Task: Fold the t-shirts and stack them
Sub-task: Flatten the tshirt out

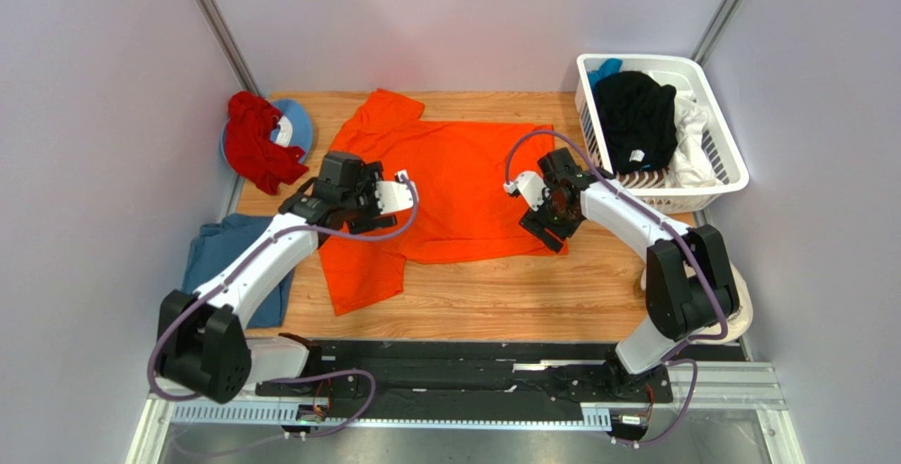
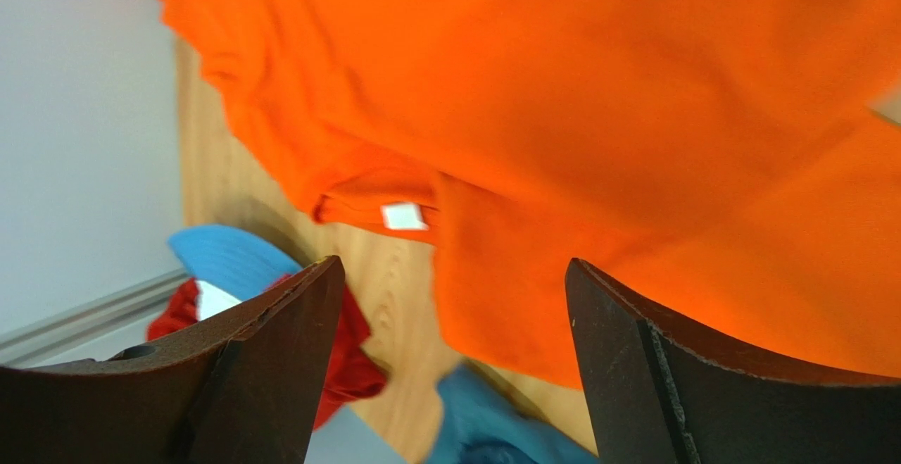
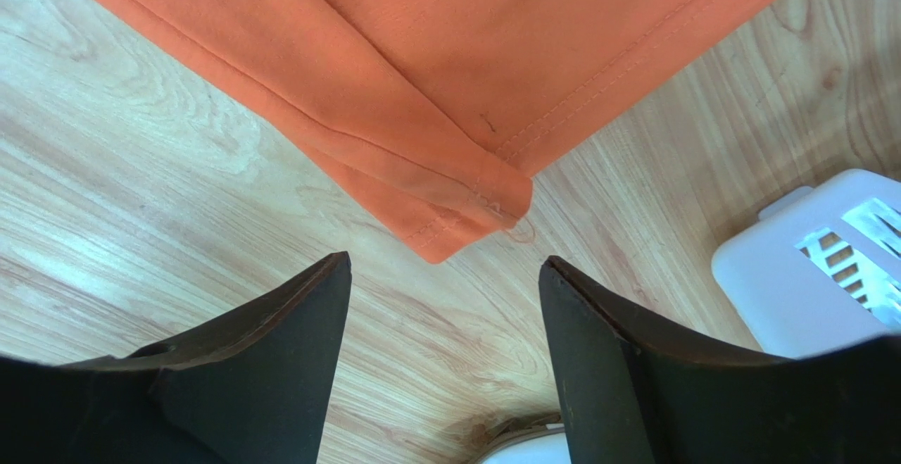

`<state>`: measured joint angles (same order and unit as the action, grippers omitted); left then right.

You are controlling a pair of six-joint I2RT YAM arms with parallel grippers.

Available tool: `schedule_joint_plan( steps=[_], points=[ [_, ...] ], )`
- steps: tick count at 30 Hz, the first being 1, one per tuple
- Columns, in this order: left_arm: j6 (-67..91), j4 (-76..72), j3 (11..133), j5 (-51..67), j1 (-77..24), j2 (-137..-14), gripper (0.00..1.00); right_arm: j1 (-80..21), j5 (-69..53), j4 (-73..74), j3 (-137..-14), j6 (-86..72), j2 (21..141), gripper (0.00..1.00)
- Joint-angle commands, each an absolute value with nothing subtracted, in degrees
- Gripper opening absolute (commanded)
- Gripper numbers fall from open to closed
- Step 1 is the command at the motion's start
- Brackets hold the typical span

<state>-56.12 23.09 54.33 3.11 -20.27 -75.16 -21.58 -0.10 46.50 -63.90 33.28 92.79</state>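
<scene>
A bright orange t-shirt (image 1: 465, 189) lies spread on the wooden table, sleeves toward the left. My left gripper (image 1: 354, 189) hovers open over its left side. In the left wrist view the orange cloth (image 2: 635, 94) and its white neck label (image 2: 403, 216) lie beyond the open left gripper (image 2: 455, 265), which holds nothing. My right gripper (image 1: 554, 217) is open at the shirt's near right part. In the right wrist view the folded hem corner (image 3: 465, 221) sits just ahead of the right gripper (image 3: 444, 261), untouched. A dusty blue t-shirt (image 1: 217, 258) lies folded at the left edge.
A white laundry basket (image 1: 730, 184) at the back right holds a black garment (image 1: 635, 116) and a white one (image 1: 693, 126); its corner (image 3: 804, 274) shows near my right fingers. A red cloth (image 1: 259, 147) lies over a light blue cap (image 1: 296, 121) at the back left.
</scene>
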Motion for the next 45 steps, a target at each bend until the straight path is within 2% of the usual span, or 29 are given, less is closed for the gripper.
schedule_joint_plan(
  steps=[1,5,9,11,20,35,45],
  points=[
    [-54.6,35.1,50.1,8.8,-21.6,-67.6,0.86,-21.8,-0.4,44.1,-62.9,35.8,90.3,0.68],
    [-55.8,38.3,46.0,7.3,-24.1,-64.3,0.86,-21.8,-0.7,43.3,-63.1,35.0,90.2,0.67],
    [-58.8,28.8,38.3,0.2,-24.1,-64.7,0.85,-22.0,-2.0,43.1,-64.0,33.9,89.8,0.67],
    [-60.1,23.6,37.2,0.2,-23.5,-66.0,0.85,-22.1,-2.5,43.9,-64.5,33.2,89.8,0.67],
    [-61.7,21.2,46.3,4.5,-14.6,-75.1,0.84,-22.2,-0.4,42.8,-60.6,34.5,88.1,0.67],
    [-64.1,8.1,51.5,0.2,-11.5,-93.9,0.84,-22.3,-1.0,42.1,-60.9,33.8,88.5,0.67],
    [-67.1,10.0,44.3,-1.9,-11.4,-89.4,0.83,-22.3,-0.6,40.7,-59.0,33.8,88.7,0.66]
  ],
)
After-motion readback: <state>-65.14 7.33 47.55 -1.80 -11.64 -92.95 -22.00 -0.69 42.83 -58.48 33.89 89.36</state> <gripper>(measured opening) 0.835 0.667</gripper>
